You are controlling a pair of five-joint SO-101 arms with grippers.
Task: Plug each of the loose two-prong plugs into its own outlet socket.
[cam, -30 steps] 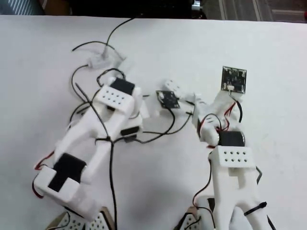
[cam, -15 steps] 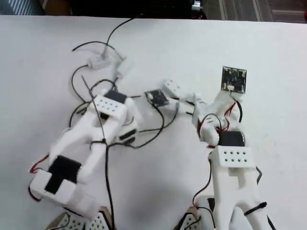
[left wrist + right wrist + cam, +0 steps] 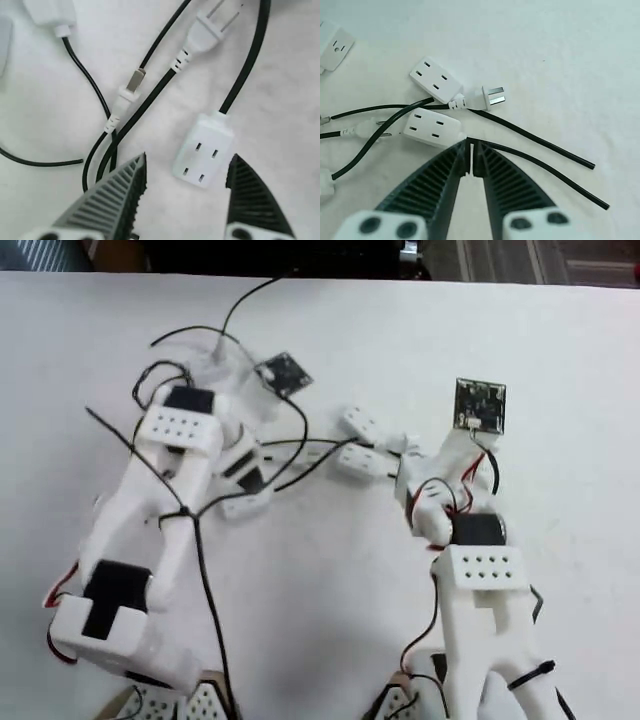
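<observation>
The white table [image 3: 560,340] has a mess of black cords on it. The left gripper [image 3: 187,160] is spread wide open right over a white outlet block [image 3: 202,150], and the right gripper [image 3: 470,145] is pinched closed just beside a second outlet block [image 3: 431,129]. One loose two-prong plug [image 3: 209,27] lies unplugged near the first block, and another plug [image 3: 487,97] lies up against a third block [image 3: 435,80], prongs facing away.

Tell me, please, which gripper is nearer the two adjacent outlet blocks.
Right: the right gripper sits beside the nearer block; the left gripper hangs open over another block farther off.
</observation>
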